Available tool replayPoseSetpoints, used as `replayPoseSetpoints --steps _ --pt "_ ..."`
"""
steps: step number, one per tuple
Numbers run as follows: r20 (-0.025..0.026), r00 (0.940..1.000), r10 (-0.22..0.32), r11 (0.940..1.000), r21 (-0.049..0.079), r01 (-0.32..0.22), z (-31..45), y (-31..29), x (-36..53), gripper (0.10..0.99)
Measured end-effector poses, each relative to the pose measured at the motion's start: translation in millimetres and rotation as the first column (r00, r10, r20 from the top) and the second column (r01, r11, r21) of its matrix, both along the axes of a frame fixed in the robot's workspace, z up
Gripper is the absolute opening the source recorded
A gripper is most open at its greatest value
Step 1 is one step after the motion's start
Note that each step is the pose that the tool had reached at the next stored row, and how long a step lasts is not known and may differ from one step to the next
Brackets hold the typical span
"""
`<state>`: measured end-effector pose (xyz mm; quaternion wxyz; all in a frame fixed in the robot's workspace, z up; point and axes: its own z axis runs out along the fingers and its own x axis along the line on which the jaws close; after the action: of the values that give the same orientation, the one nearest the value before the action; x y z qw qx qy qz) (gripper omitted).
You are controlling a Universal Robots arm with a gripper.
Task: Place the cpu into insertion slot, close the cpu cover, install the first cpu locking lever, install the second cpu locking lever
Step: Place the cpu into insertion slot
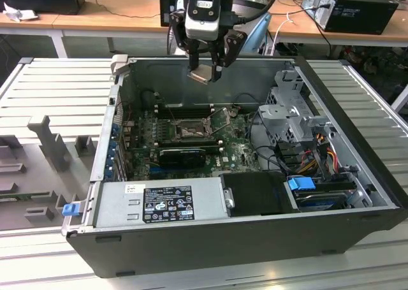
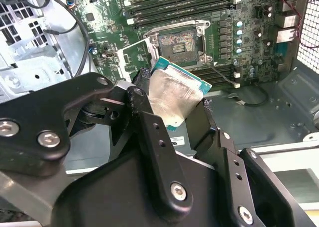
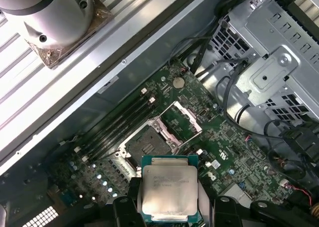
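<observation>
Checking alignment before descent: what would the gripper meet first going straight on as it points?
Likely the circuit board beside the open socket, the gripper's held chip touching first; depth is unclear.

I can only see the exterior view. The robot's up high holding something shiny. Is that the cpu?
Observer: Yes. In the first wrist view the cpu sits clamped between the jaws, silver top showing, green edge around it.
Operator: Is the hole for it empty?
Observer: The insertion slot shows its bare dark pin field, with nothing in it.
Operator: Is the lid in the way?
Observer: No. The cpu cover is swung open to one side of the slot, with green board visible through its window.
</observation>
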<state>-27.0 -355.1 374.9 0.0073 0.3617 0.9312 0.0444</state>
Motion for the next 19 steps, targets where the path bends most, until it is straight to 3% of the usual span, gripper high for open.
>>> replayPoseSetpoints --steps 11,16,19 --pt "0.0001 0.9952 -0.098 0.9952 0.0 0.098 -0.5 0.0 0.0 0.537" --pt "0.0 0.987 -0.161 0.987 0.0 0.161 -0.9 0.0 0.0 0.537" --pt "0.0 0.9771 -0.213 0.9771 0.0 0.213 -1.1 0.0 0.0 0.537"
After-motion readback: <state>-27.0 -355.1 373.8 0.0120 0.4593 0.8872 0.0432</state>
